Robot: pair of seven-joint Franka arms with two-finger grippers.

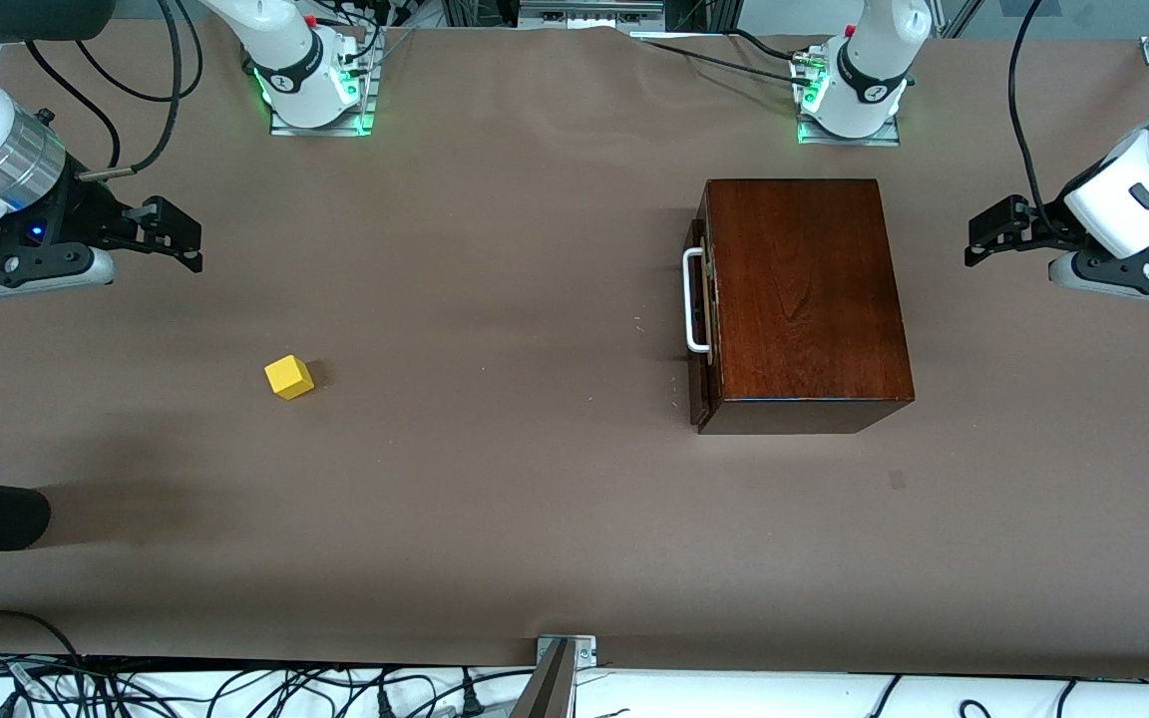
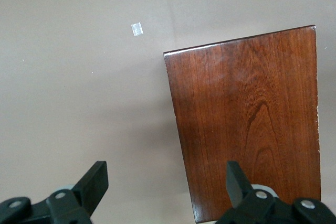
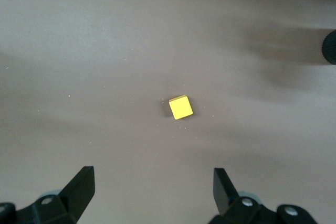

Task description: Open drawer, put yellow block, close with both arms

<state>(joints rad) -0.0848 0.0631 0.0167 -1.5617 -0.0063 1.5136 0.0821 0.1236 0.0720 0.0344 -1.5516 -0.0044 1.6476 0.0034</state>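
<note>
No text, label, brand, number or sign can be read in any of the three views.
</note>
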